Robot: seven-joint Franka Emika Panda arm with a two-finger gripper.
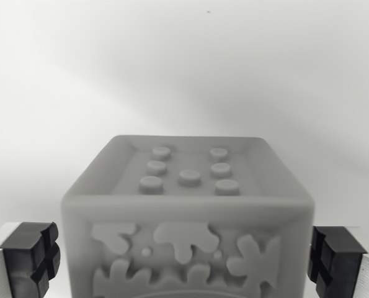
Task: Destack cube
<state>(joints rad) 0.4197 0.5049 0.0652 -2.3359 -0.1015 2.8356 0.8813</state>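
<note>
**Wrist view: cube bracketed, already let go**

Wrist view, only one supplied. Grey cube (187,217) centred low, relief-patterned top face up, studded face on one side. Gripper (185,264) spread wide, black pads (30,261) flanking the cube's two sides, narrow gaps visible, nothing held. Supporting surface and any lower cube hidden; position on it impossible to tell. Likely step: just after release. Next move probably backs the open gripper away from the cube. Wrist tilted downward, looking obliquely over the cube.
</note>
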